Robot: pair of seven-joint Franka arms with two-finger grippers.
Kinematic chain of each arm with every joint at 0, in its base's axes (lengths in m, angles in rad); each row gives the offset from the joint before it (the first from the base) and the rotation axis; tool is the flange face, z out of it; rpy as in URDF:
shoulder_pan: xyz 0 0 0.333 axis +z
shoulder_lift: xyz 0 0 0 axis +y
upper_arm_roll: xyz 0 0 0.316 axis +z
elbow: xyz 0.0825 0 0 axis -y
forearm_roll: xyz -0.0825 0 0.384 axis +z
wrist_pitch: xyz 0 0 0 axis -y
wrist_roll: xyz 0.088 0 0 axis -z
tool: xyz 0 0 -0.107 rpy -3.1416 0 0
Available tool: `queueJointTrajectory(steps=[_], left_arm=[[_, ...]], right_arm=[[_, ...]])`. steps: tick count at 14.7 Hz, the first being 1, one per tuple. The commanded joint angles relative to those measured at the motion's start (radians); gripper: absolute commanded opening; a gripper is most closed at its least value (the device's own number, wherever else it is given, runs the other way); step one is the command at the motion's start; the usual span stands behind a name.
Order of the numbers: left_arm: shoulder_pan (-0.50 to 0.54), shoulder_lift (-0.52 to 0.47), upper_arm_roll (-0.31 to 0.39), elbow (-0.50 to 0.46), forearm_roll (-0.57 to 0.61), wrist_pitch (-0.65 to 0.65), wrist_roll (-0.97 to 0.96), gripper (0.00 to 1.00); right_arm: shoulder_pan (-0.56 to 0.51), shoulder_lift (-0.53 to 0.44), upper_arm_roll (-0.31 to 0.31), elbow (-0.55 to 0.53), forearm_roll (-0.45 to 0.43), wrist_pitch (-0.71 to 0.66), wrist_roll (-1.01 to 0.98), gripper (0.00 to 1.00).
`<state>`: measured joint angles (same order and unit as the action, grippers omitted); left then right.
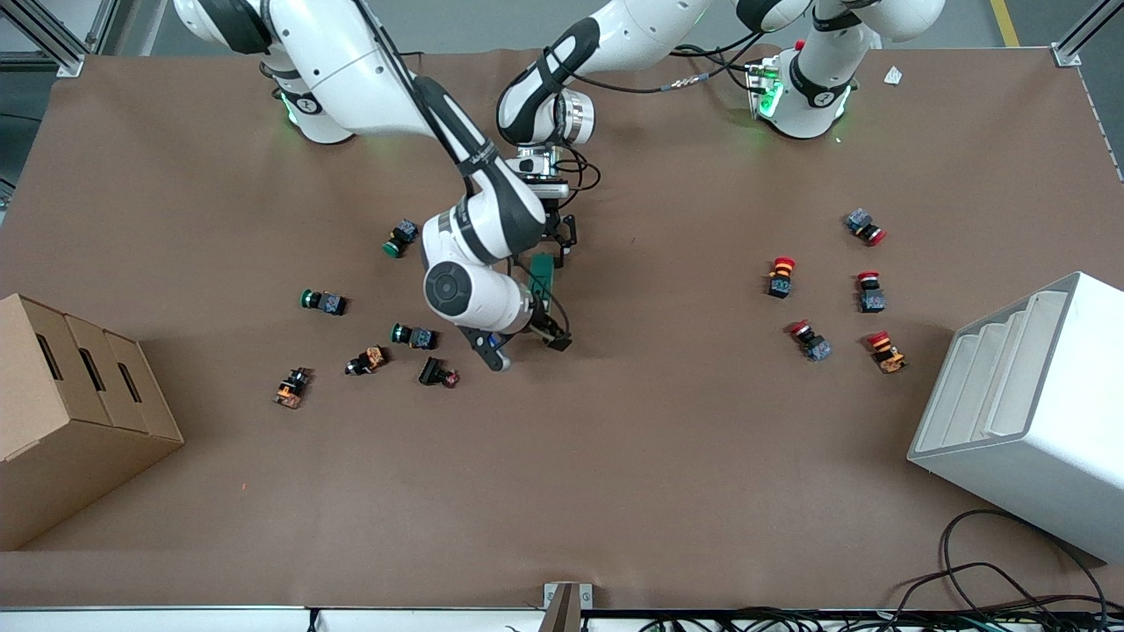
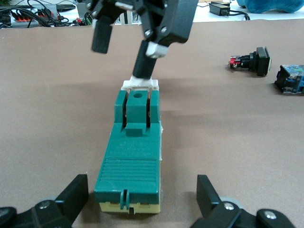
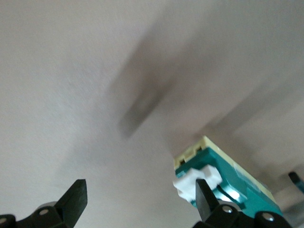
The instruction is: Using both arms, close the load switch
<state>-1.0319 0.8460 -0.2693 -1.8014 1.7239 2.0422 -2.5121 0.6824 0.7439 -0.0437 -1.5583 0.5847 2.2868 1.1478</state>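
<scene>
Load switch (image 2: 134, 154) first: from my left wrist view I see the dark-green block lying flat on the brown table (image 1: 667, 456) near mid-table, with its cream-white lever piece (image 2: 140, 85) at one end. My left gripper (image 2: 142, 199) sits low at the switch's other end, fingers spread wide on either side of the body and not touching it. At the lever end, my right gripper (image 1: 531, 344) stands over the switch with fingers parted; one fingertip (image 2: 144, 66) reaches the lever, though I cannot tell whether it presses it. Green push buttons (image 1: 413, 335) lie scattered toward the right arm's end, red push buttons (image 1: 869, 290) toward the left arm's end.
</scene>
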Motion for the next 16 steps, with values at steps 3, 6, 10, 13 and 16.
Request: queueJointTrajectory(steps=[3, 6, 10, 13, 16], left_arm=[[0.004, 0.021, -0.001, 0.016, -0.007, -0.001, -0.045, 1.00], [0.010, 0.007, -0.007, 0.016, -0.023, 0.010, -0.044, 1.00], [0.050, -0.082, -0.008, 0.028, -0.113, 0.133, 0.017, 1.00], [0.108, -0.177, -0.027, 0.030, -0.278, 0.186, 0.177, 1.00], [0.180, -0.284, -0.027, 0.034, -0.517, 0.243, 0.489, 1.00]], right_arm=[[-0.095, 0.031, -0.004, 0.111, -0.041, -0.154, -0.098, 1.00], [-0.216, -0.010, 0.001, 0.118, -0.188, -0.282, -0.296, 1.00], [-0.368, -0.118, -0.001, 0.072, -0.319, -0.426, -0.662, 1.00], [-0.473, -0.233, -0.002, -0.009, -0.454, -0.435, -0.906, 1.00], [-0.584, -0.328, -0.002, -0.066, -0.538, -0.443, -1.066, 1.00]])
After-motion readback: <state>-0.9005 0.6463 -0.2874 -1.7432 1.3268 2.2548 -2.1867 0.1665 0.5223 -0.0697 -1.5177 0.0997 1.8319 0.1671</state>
